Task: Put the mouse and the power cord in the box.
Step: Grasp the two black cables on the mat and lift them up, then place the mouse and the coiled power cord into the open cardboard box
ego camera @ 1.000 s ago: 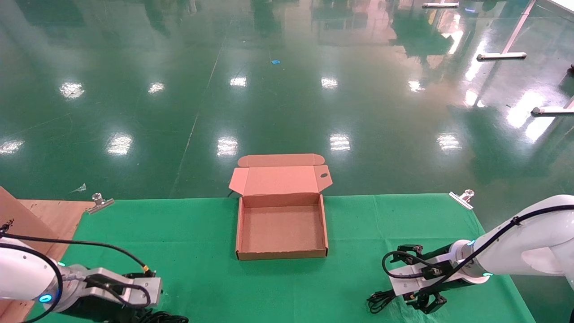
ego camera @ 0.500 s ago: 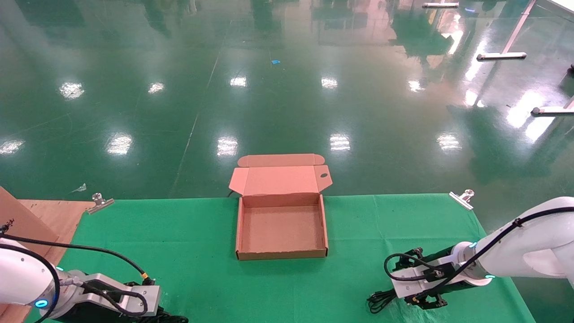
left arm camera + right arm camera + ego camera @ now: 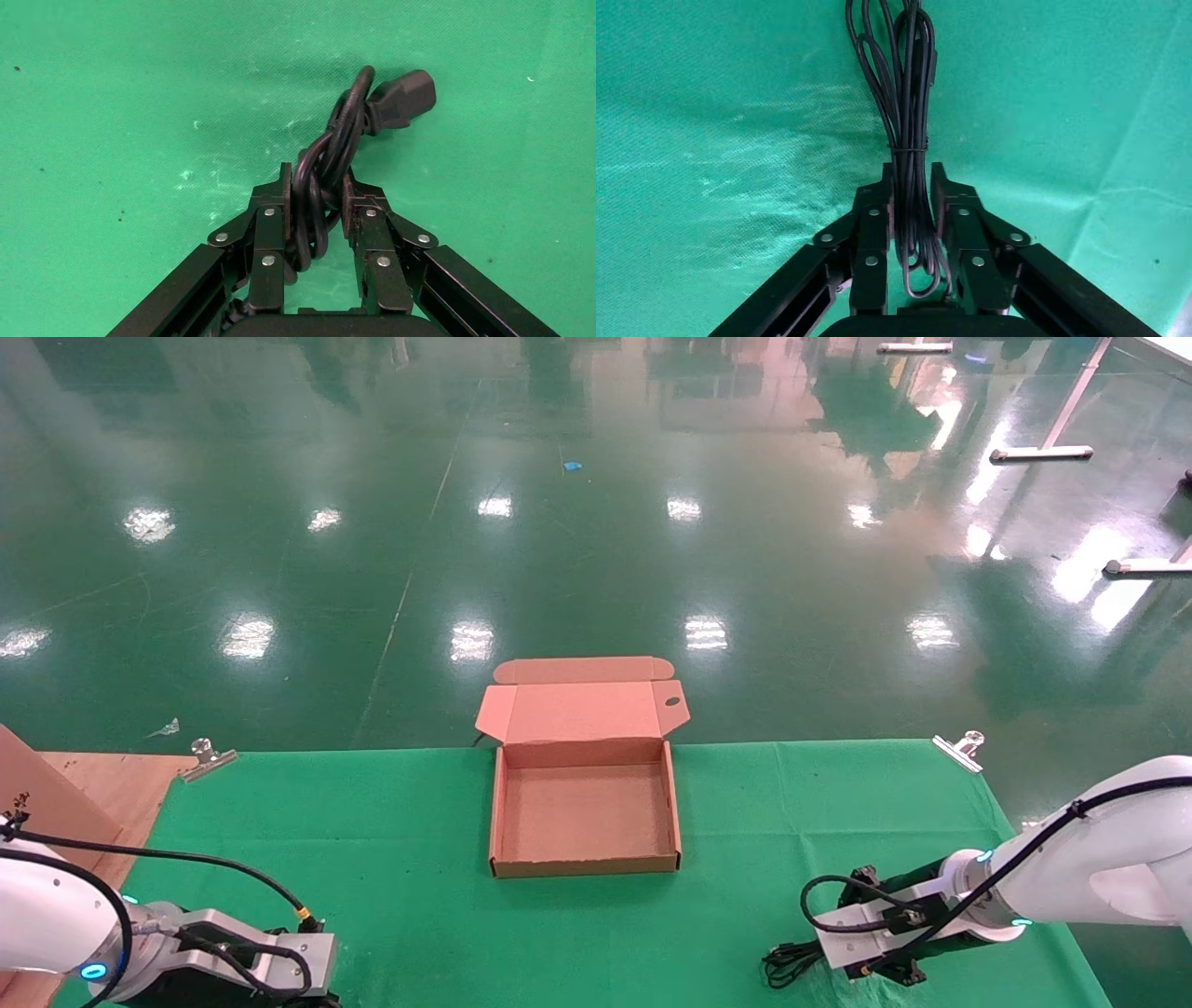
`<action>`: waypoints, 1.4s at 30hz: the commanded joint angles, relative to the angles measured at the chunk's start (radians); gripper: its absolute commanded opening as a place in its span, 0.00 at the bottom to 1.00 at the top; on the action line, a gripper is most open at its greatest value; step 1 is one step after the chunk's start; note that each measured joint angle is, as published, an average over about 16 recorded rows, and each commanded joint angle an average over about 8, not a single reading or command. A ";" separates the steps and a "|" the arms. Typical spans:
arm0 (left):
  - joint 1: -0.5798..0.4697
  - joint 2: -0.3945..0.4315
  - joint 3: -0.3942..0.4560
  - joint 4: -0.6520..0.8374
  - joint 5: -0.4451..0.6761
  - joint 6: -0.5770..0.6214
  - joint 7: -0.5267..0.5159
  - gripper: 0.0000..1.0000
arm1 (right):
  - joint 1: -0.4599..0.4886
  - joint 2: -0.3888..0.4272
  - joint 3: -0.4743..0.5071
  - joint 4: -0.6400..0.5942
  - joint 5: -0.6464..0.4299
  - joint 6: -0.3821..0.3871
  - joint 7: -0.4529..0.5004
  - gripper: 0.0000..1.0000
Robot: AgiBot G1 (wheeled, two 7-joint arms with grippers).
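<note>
The power cord (image 3: 355, 112), a thick black looped bundle with a black plug at its far end, lies on the green cloth. My left gripper (image 3: 316, 175) is shut on its loops, low at the table's near left corner (image 3: 279, 980). My right gripper (image 3: 910, 175) is shut on a tied bundle of thin black cable (image 3: 905, 84), the mouse's cable, at the near right (image 3: 885, 971). Loops of that cable (image 3: 787, 966) stick out to its left. The mouse itself is hidden. The box (image 3: 584, 864) stands open at the table's middle with nothing inside, its lid folded back.
Metal clips (image 3: 207, 758) (image 3: 959, 747) pin the green cloth at the far corners. A bare wooden board (image 3: 102, 784) and a brown panel lie at the left edge. The table's far edge runs just behind the box, with glossy green floor beyond.
Both grippers have sunk lower onto the cloth. The left wrist has barely moved sideways, and its gripper now holds the cord loops seen before. The box has not moved.
</note>
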 commanded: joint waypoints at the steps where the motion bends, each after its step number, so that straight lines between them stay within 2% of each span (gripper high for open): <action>1: 0.002 0.001 0.000 0.000 0.000 -0.007 0.000 0.00 | 0.000 0.001 0.001 0.000 0.002 0.001 -0.001 0.00; 8: -0.018 -0.008 -0.004 0.000 -0.006 0.015 -0.001 0.00 | 0.026 0.011 0.009 0.001 0.013 -0.034 -0.004 0.00; 13: -0.051 -0.019 -0.009 -0.002 -0.013 0.072 0.002 0.00 | 0.068 0.025 0.020 0.005 0.029 -0.097 -0.008 0.00; 17: -0.092 -0.026 -0.015 -0.011 -0.022 0.120 0.006 0.00 | 0.122 0.043 0.034 0.009 0.049 -0.191 -0.015 0.00; 24: -0.193 -0.019 -0.027 -0.036 -0.039 0.190 0.005 0.00 | 0.247 0.077 0.063 0.020 0.092 -0.414 -0.033 0.00; 30: -0.300 0.005 -0.041 -0.065 -0.059 0.234 -0.005 0.00 | 0.355 0.096 0.086 0.027 0.127 -0.527 -0.025 0.00; 35: -0.394 0.041 -0.063 -0.084 -0.091 0.264 -0.027 0.00 | 0.426 0.088 0.104 0.025 0.154 -0.568 -0.007 0.00; 42: -0.494 0.129 -0.091 -0.104 -0.130 0.258 -0.043 0.00 | 0.484 0.035 0.104 0.023 0.157 -0.545 0.025 0.00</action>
